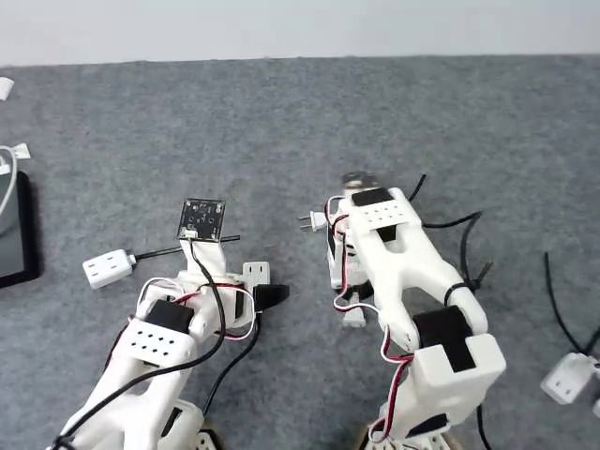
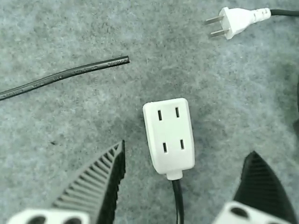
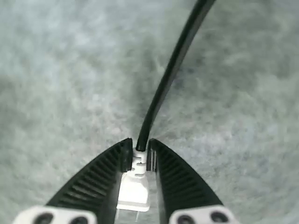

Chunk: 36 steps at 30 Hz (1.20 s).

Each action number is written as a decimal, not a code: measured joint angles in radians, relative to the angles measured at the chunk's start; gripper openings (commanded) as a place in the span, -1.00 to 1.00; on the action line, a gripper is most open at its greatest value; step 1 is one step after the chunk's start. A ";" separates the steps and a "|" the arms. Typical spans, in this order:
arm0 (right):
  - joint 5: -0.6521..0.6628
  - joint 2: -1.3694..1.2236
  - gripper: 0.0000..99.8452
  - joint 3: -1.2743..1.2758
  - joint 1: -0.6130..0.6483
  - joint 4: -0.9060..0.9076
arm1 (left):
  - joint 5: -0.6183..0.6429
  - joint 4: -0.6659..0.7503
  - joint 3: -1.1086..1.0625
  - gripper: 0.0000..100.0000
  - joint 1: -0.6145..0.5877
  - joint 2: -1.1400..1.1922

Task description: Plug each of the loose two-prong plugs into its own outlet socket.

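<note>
From above, both arms stand on the grey carpet [image 1: 281, 122]. The far end of the left arm [image 1: 164, 337] hangs over a white outlet socket [image 1: 255, 272], and the right arm [image 1: 403, 272] stands beside it. A loose plug [image 1: 314, 221] shows just beside the right arm's far end, with its two prongs pointing toward the left arm's side. A second socket block [image 1: 108, 267] lies farther out on the left, and its black cable [image 1: 187, 247] runs toward the left arm. A third socket block [image 1: 567, 375] lies near the right edge, and a dark flat slab [image 1: 19, 230] sits at the left edge. In the left wrist view, the fingers of the left gripper [image 2: 187, 151] are spread wide, one on each side of the outlet socket, and neither touches it. The socket lies flat with its slots facing up and unfilled, and its cord leaves toward the gripper. The loose plug lies on the carpet beyond it, well apart from the socket and with its prongs bare. The free end of the black cable lies off to the other side. In the right wrist view, the fingers of the right gripper [image 3: 139, 145] are clamped on a white plug [image 3: 134, 186] near its cable end. Its black cord [image 3: 173, 70] runs away over the carpet. I cannot tell whether this plug touches the carpet.
</note>
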<state>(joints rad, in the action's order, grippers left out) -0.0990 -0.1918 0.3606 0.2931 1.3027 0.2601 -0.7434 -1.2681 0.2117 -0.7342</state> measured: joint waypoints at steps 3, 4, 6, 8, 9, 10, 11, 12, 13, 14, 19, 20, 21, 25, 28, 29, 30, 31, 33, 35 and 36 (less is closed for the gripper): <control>0.127 0.000 -0.97 -0.002 -0.014 -0.037 | 0.000 0.000 0.000 -0.34 0.000 0.000; 0.167 0.000 -0.95 -0.002 -0.028 -0.055 | 0.000 0.000 0.000 -0.34 0.000 0.000; 0.210 0.000 -0.85 -0.002 -0.057 -0.084 | 0.000 0.000 0.000 -0.34 0.000 0.000; 0.219 0.000 -0.74 -0.002 -0.064 -0.092 | 0.000 0.000 0.000 -0.34 0.000 0.000; 0.219 0.002 -0.71 -0.002 -0.064 -0.095 | 0.000 0.000 0.000 -0.34 0.000 0.000; 0.219 0.002 -0.72 -0.002 -0.064 -0.095 | 0.000 0.000 0.000 -0.34 0.000 0.000; 0.219 0.002 -0.74 -0.002 -0.064 -0.095 | 0.000 0.000 0.000 -0.34 0.000 0.000; 0.219 0.002 -0.78 -0.002 -0.068 -0.097 | 0.000 0.000 0.000 -0.34 0.000 0.000; 0.218 0.002 -0.82 -0.002 -0.068 -0.101 | 0.000 0.000 0.000 -0.34 0.000 0.000; 0.218 0.002 -0.85 -0.002 -0.068 -0.103 | 0.000 0.000 0.000 -0.34 0.000 0.000; 0.153 0.011 -0.85 0.035 -0.066 -0.103 | 0.000 0.000 -0.003 -0.34 0.000 0.000; 0.135 0.025 -0.83 0.054 -0.066 -0.103 | 0.000 0.000 -0.008 -0.34 0.000 0.000; 0.109 0.040 -0.81 0.075 -0.066 -0.103 | 0.000 0.000 -0.011 -0.34 0.000 0.000; -0.009 0.120 -0.78 0.169 -0.064 -0.147 | 0.000 0.000 -0.011 -0.34 0.000 0.000; -0.037 0.149 -0.78 0.212 -0.063 -0.198 | 0.000 0.000 -0.011 -0.34 0.000 0.000; -0.040 0.149 -0.78 0.216 -0.058 -0.212 | 0.000 0.000 -0.011 -0.34 0.000 0.000; -0.041 0.149 -0.78 0.219 -0.052 -0.219 | 0.000 0.000 -0.011 -0.34 0.000 0.000; -0.043 0.149 -0.78 0.219 -0.048 -0.229 | 0.000 0.000 -0.011 -0.34 0.000 0.000; -0.043 0.149 -0.78 0.219 -0.043 -0.236 | 0.000 0.000 -0.011 -0.34 0.000 0.000; -0.043 0.149 -0.78 0.219 -0.040 -0.238 | 0.000 0.000 -0.011 -0.34 0.000 0.000; -0.043 0.149 -0.78 0.219 -0.038 -0.238 | 0.000 0.000 -0.011 -0.34 0.000 0.000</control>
<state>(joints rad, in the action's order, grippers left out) -0.1419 -0.0430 0.5800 0.2547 1.0648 0.2601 -0.7434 -1.2789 0.2117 -0.7342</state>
